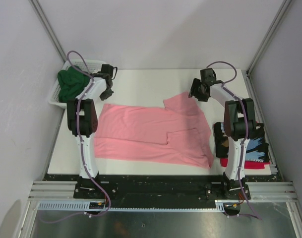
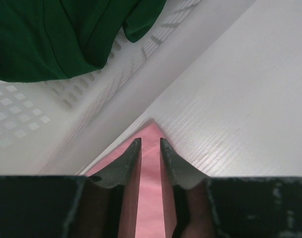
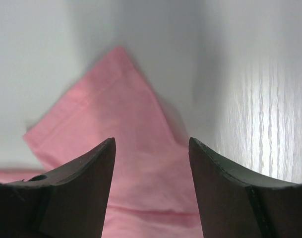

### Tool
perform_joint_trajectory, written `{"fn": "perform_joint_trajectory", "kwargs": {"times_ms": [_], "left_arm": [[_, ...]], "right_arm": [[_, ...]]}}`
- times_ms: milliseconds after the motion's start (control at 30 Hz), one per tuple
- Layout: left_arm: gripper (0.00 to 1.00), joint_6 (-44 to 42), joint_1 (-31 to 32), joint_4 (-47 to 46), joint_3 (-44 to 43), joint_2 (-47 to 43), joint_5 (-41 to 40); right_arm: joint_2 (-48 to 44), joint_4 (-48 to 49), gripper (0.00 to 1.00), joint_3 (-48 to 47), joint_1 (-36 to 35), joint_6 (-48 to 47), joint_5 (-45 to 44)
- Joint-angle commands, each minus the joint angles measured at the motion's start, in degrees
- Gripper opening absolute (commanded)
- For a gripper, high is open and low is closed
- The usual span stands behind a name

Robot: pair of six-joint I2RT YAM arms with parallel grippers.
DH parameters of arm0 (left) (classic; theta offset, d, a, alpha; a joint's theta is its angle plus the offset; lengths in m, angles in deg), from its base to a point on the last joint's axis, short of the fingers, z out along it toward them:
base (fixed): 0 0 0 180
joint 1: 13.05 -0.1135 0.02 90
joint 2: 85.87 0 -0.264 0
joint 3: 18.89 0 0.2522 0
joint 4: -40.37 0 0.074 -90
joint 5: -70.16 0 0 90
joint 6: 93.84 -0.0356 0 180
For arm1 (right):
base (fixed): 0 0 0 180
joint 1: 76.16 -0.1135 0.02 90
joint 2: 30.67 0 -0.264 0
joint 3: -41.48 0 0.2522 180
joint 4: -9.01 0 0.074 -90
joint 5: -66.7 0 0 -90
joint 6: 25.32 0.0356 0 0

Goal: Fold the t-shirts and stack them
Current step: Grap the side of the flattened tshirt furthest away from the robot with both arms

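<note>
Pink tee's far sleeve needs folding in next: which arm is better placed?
Right. The right gripper hangs open over that sleeve; the left gripper sits at the opposite corner, by the basket.

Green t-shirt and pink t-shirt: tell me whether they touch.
Apart. Left wrist view: the green t-shirt lies inside the white mesh basket, and the pink t-shirt lies on the table outside it, basket wall between them.

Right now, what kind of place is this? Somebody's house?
Probably a robot test booth, not a house: a left arm and a right arm bolted to a metal rail, a white table with a pink t-shirt spread on it, and plain walls all around.
</note>
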Motion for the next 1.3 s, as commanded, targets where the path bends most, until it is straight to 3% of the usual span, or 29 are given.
{"fn": "perform_joint_trajectory", "kwargs": {"times_ms": [0,200,800,1267], "left_arm": [[0.30,-0.36,-0.20,-0.88,-0.79,1.38,-1.56],[0.43,0.50,-0.27,-0.75,-1.96,3.57,0.16],[0.41,5.79,-2.79,0.79,-2.90,7.48,6.54],[0.14,6.78,-2.94,1.40,-0.61,5.95,5.34]], "right_arm": [[5.48,-3.45,0.65,-9.15,0.11,-2.81,-1.75],[10.14,-6.67,0.65,-14.66,-1.51,-3.98,-3.91],[10.15,-7.44,0.65,-13.83,-2.51,-4.45,-2.88],[10.46,-8.66,0.65,-13.95,-1.92,-4.62,-1.16]]}}
